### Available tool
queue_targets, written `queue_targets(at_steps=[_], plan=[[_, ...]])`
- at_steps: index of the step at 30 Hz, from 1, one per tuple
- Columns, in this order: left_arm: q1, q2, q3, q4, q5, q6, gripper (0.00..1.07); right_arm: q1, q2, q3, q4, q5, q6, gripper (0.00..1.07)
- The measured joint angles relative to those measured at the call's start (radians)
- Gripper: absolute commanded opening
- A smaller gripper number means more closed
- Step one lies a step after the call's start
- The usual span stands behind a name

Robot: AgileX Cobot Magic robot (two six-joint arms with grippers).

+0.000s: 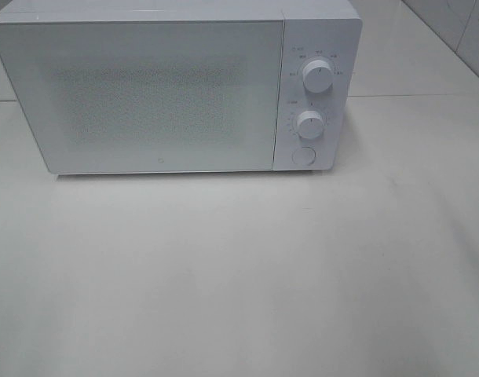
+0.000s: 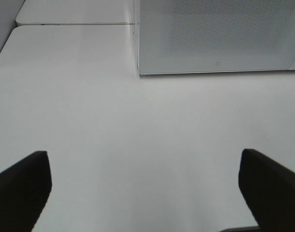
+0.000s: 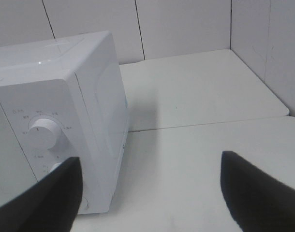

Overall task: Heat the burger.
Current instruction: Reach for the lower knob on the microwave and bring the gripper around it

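Note:
A white microwave [image 1: 161, 90] stands at the back of the white table [image 1: 239, 275] with its door shut. On its right panel are two round dials [image 1: 316, 76] and a round button [image 1: 303, 156]. The burger is out of view. Neither arm shows in the exterior high view. In the left wrist view my left gripper [image 2: 146, 186] hangs open over bare table, facing the microwave [image 2: 217, 36] door's lower corner. In the right wrist view my right gripper [image 3: 152, 186] is open to the right of the microwave [image 3: 60, 125], near its upper dial [image 3: 43, 133]. Nothing is between either pair of fingers.
A second white tabletop [image 3: 200, 89] adjoins behind the microwave, with a seam between the two. A tiled wall [image 3: 176, 24] closes the back and right side.

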Motion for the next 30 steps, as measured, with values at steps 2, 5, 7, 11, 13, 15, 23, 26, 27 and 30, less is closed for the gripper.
queue_targets(at_steps=[2, 5, 7, 11, 13, 15, 23, 26, 27, 30], plan=[[0.0, 0.0, 0.0, 0.0, 0.0, 0.0, 0.98, 0.0, 0.025, 0.0, 0.0, -0.026, 0.0, 0.76], [0.0, 0.0, 0.0, 0.0, 0.0, 0.0, 0.98, 0.0, 0.138, 0.0, 0.002, -0.151, -0.013, 0.76], [0.0, 0.0, 0.0, 0.0, 0.0, 0.0, 0.98, 0.0, 0.167, 0.0, 0.005, -0.18, -0.026, 0.76], [0.0, 0.0, 0.0, 0.0, 0.0, 0.0, 0.98, 0.004, 0.302, 0.017, 0.104, -0.368, -0.15, 0.76], [0.0, 0.0, 0.0, 0.0, 0.0, 0.0, 0.98, 0.011, 0.331, 0.027, 0.137, -0.41, -0.179, 0.76], [0.0, 0.0, 0.0, 0.0, 0.0, 0.0, 0.98, 0.04, 0.388, 0.045, 0.194, -0.49, -0.227, 0.76], [0.0, 0.0, 0.0, 0.0, 0.0, 0.0, 0.98, 0.227, 0.564, 0.073, 0.401, -0.702, -0.309, 0.76], [0.0, 0.0, 0.0, 0.0, 0.0, 0.0, 0.98, 0.323, 0.614, 0.074, 0.483, -0.713, -0.318, 0.76], [0.0, 0.0, 0.0, 0.0, 0.0, 0.0, 0.98, 0.35, 0.628, 0.074, 0.51, -0.713, -0.322, 0.76], [0.0, 0.0, 0.0, 0.0, 0.0, 0.0, 0.98, 0.476, 0.684, 0.074, 0.644, -0.713, -0.346, 0.76]])
